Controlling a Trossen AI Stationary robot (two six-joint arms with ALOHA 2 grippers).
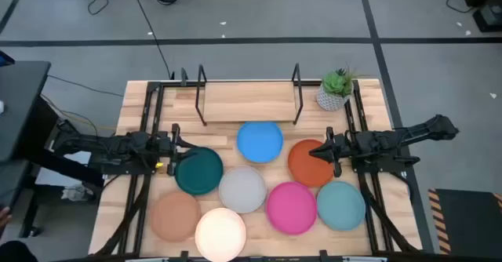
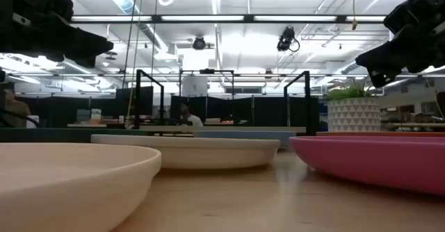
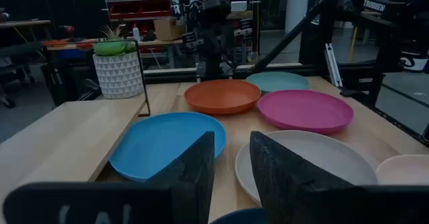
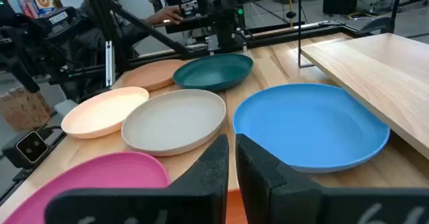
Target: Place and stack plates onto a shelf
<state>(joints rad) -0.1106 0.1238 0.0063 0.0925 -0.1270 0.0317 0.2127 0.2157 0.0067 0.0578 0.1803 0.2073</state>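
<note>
Eight plates lie flat on the tabletop in front of the shelf [image 1: 247,101]: blue [image 1: 260,141], orange [image 1: 307,164], dark teal [image 1: 200,172], grey [image 1: 241,190], pink [image 1: 291,207], light teal [image 1: 340,205], tan [image 1: 174,216] and cream white [image 1: 220,232]. The shelf's plank is bare. My left gripper [image 1: 177,148] [image 3: 232,137] hovers over the dark teal plate's left edge, open by a narrow gap. My right gripper [image 1: 328,152] [image 4: 232,140] hovers over the orange plate's right edge, shut. In the low view both arms hang well above the plates.
A potted plant [image 1: 336,89] stands at the shelf's right end, by the table's far right corner. Black upright frames [image 1: 201,96] [image 1: 297,93] bound the shelf. The plates crowd the table's near half. People and benches show in the room beyond.
</note>
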